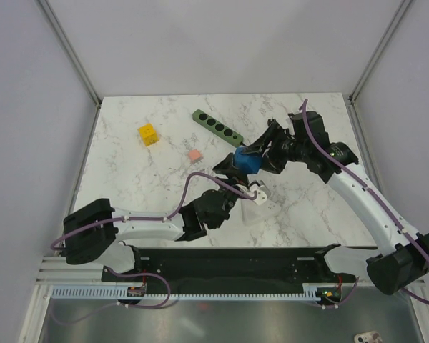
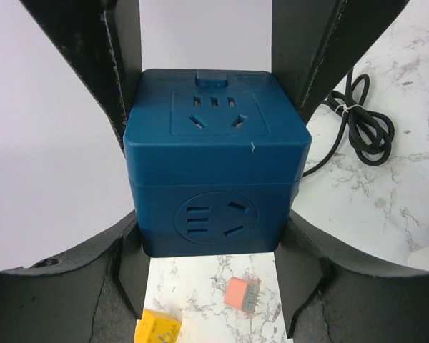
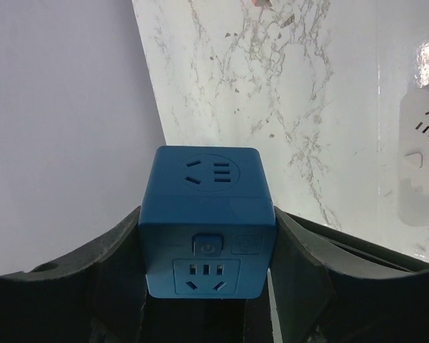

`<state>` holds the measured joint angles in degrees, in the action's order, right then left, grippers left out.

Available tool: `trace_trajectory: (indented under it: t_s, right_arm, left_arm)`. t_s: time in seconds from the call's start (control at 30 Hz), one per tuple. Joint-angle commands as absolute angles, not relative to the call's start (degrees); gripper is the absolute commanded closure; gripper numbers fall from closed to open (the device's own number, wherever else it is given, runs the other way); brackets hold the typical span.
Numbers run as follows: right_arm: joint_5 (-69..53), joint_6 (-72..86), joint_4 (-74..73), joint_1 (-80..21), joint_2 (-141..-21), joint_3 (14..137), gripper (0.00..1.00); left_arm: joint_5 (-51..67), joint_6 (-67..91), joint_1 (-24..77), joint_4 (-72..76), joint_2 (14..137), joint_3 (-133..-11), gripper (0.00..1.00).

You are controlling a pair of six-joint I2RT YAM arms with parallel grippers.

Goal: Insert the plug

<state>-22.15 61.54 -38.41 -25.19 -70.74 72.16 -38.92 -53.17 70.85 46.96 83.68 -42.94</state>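
Observation:
A blue cube adapter (image 1: 247, 163) with sockets on its faces hangs above the marble table (image 1: 314, 114), held from both sides. My left gripper (image 1: 235, 174) reaches up from the lower left and is shut on the cube (image 2: 213, 179); its fingers (image 2: 129, 264) press the lower sides. My right gripper (image 1: 262, 153) comes in from the right, and its pads (image 3: 121, 250) lie against the sides of the cube (image 3: 206, 214). A small pink plug (image 1: 194, 154) with metal prongs and a yellow cube plug (image 1: 148, 133) lie on the table. A green power strip (image 1: 217, 128) lies behind.
A white socket cube (image 1: 259, 207) stands under the left arm's wrist, also in the right wrist view (image 3: 422, 164). A coiled black cable (image 2: 361, 128) lies on the marble. Grey walls close in the left, back and right sides.

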Motion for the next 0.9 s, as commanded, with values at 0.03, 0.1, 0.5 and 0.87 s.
trace_trajectory:
  t_s: [0.03,0.1,0.5,0.87]
  right_arm:
    - [-21.54,60.04,-34.98,-25.66,-68.91,71.54,1.0]
    - [-18.91,58.19,-34.89,-25.49,-68.91,71.98,1.0]
    - [-17.67,45.54,-41.2,-12.14,-71.1,71.37,1.0]
    - [-7.29,32.7,-53.08,-4.04,-70.84,70.58,1.0]
  left_arm:
    - [-39.37,-50.2,71.72,46.94,83.5,-46.84,0.37]
    - [-39.03,-45.9,71.72,44.4,82.1,-47.02,0.15]
    - [-21.9,-8.11,71.63,10.65,66.47,-46.85,0.15]
    - [-0.56,29.25,57.06,-10.63,64.24,-44.84,0.98]
